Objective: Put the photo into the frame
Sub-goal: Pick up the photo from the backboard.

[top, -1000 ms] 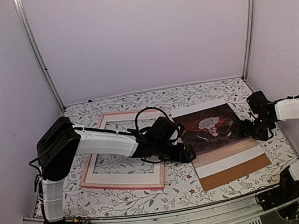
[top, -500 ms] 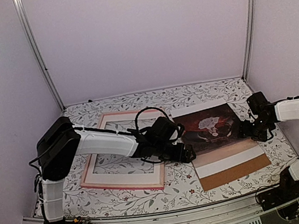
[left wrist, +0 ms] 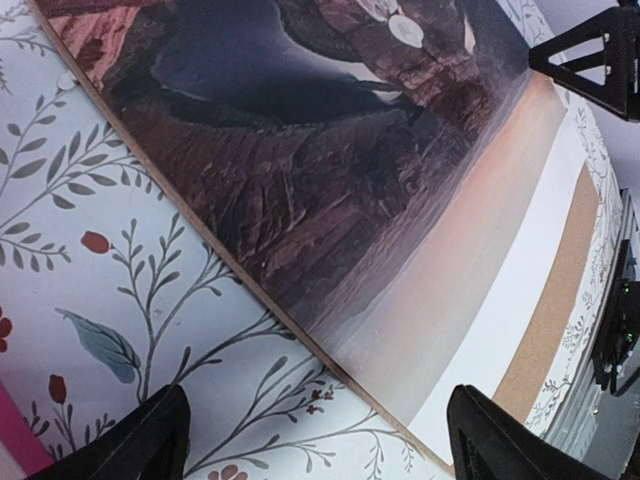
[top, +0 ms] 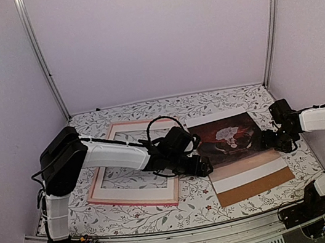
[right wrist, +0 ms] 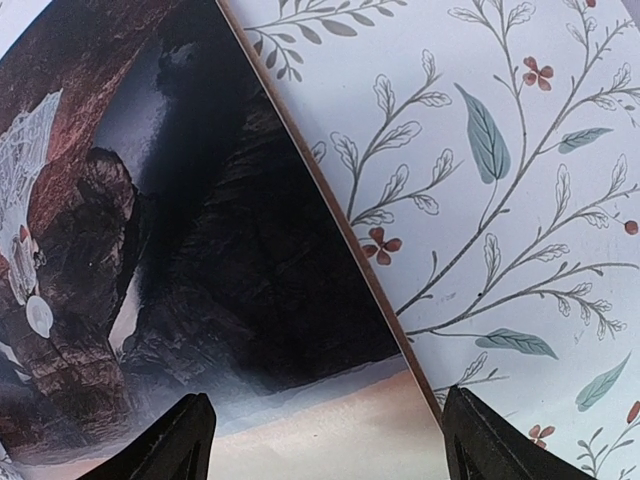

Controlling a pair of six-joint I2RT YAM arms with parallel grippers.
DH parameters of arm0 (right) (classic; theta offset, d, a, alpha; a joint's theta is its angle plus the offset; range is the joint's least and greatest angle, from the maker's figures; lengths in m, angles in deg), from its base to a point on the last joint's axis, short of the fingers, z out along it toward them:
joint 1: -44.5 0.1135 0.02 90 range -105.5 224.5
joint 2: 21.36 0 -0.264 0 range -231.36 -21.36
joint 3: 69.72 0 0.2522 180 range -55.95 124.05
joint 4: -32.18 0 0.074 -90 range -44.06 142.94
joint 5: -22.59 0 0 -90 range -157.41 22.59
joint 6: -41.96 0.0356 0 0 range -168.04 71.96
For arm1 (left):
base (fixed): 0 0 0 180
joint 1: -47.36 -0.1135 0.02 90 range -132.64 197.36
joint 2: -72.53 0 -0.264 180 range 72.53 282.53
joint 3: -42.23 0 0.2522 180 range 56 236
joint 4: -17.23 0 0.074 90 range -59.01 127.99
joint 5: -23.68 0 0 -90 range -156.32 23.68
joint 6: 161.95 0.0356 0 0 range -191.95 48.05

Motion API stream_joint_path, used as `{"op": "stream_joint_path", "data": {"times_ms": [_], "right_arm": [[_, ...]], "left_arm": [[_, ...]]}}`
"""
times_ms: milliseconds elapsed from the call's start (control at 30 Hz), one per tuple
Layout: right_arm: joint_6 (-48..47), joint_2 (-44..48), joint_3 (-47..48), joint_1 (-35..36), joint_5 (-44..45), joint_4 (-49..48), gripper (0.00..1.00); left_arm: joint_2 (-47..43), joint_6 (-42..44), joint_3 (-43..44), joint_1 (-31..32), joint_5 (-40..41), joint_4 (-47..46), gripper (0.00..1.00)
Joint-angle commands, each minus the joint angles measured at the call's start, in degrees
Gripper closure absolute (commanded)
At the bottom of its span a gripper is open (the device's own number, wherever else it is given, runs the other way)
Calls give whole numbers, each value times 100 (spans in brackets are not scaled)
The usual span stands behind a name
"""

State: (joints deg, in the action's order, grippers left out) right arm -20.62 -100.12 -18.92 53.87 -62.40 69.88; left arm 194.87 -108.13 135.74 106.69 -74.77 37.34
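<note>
The photo, a dark reddish-brown canyon scene with a small white figure, lies flat right of centre on a brown backing board. The frame, with a thin pink border, lies flat to its left with a white mat inside. My left gripper is open and low over the photo's left edge. In the left wrist view its fingers straddle that edge of the photo. My right gripper is open at the photo's right edge. In the right wrist view it straddles the edge of the photo.
The table has a floral-patterned cover. White walls and metal posts close in the back and sides. A pink corner of the frame shows at the lower left of the left wrist view. The right arm shows beyond the photo.
</note>
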Motion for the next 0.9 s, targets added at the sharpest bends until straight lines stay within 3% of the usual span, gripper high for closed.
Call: {"op": "stream_joint_path", "data": {"times_ms": [0,867], "right_arm": [[-21,-135,40,-15,54,-36,18],[-98,81,-4,125,-217,-57,22]], "left_arm": [[-9,52,-108,-43,-42,222,8],[70,19,-117,-41,-103,187,8]]}}
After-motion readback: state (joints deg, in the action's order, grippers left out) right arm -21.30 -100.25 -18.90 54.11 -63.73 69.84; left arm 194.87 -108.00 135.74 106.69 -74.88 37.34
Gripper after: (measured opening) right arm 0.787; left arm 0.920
